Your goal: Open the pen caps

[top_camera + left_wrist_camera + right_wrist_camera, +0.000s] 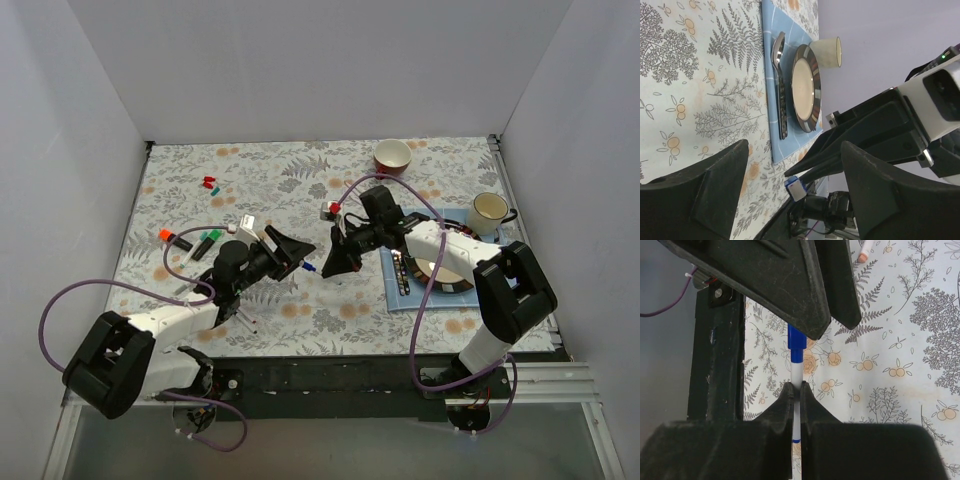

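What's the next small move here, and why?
Probably close the left gripper on the blue cap. Its jaws stand open with the cap seemingly between them, and the right gripper is shut on the pen, so the cap could then be pulled off.

A plate (pixel 802 87) and spoon (pixel 779 85) lie on the blue placemat (pixel 771 30). A cream mug (pixel 826 51) stands just beside its far edge, and a red cup (pixel 392 156) well beyond.

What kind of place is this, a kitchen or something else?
Probably a robot test booth: plain white walls box in the table, two robot arms are bolted at its near edge, and a plate and pens are laid out.
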`<state>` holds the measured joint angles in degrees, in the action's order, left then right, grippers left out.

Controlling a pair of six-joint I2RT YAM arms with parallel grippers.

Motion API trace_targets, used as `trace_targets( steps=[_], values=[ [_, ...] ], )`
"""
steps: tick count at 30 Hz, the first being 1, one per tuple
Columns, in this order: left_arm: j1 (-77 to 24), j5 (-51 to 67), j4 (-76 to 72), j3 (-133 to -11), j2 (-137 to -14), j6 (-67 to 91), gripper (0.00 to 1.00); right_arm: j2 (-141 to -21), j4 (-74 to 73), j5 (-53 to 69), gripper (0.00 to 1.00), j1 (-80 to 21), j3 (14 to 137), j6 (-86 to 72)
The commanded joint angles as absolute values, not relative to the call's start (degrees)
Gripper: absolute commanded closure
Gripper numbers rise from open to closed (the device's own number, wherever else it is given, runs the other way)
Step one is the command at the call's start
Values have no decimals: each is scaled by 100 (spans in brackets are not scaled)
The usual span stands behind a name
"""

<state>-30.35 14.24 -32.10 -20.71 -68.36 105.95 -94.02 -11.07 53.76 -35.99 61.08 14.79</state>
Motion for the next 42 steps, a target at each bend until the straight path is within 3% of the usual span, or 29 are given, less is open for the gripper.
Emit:
trace_targets(
  steps=[1, 9, 16, 18, 20, 23, 28, 31, 35, 38, 42],
  values=[
    [-3243, 722, -3120, -2364, -6741, 10486, 32, -9360, -686, 5493, 99, -3533, 5951, 1126],
    [-3551, 334, -2831, -2461, -6872, 10415, 44, -9343, -352, 5195, 99, -3419, 5836, 818],
    [-3946, -193, -2400, -2847, -7163, 10204, 44, -9281, -185, 5080, 99, -3296, 5722, 659],
    [-4060, -369, -2277, -2979, -7207, 10134, 51, -9299, -185, 5062, 99, -3296, 5722, 650],
    [-4131, -526, -2233, -3058, -7251, 10099, 51, -9299, -184, 5036, 99, -3296, 5722, 650],
    [-4184, -659, -2101, -3146, -7277, 10046, 60, -9290, -202, 4992, 99, -3296, 5722, 642],
    [-4219, -782, -2013, -3164, -7269, 9967, 87, -9299, -193, 4948, 99, -3296, 5722, 668],
    [-4219, -826, -1986, -3182, -7242, 9923, 98, -9343, -281, 4983, 99, -3287, 5748, 764],
    [-4219, -800, -2039, -3155, -7163, 9835, 100, -9343, -299, 5211, 63, -3296, 5739, 817],
    [-4219, -660, -2310, -3068, -7110, 9747, 100, -9360, -290, 5308, 48, -3287, 5730, 835],
    [-4219, -510, -2540, -3023, -7084, 9712, 100, -9404, -290, 5317, 38, -3296, 5739, 809]
  ],
)
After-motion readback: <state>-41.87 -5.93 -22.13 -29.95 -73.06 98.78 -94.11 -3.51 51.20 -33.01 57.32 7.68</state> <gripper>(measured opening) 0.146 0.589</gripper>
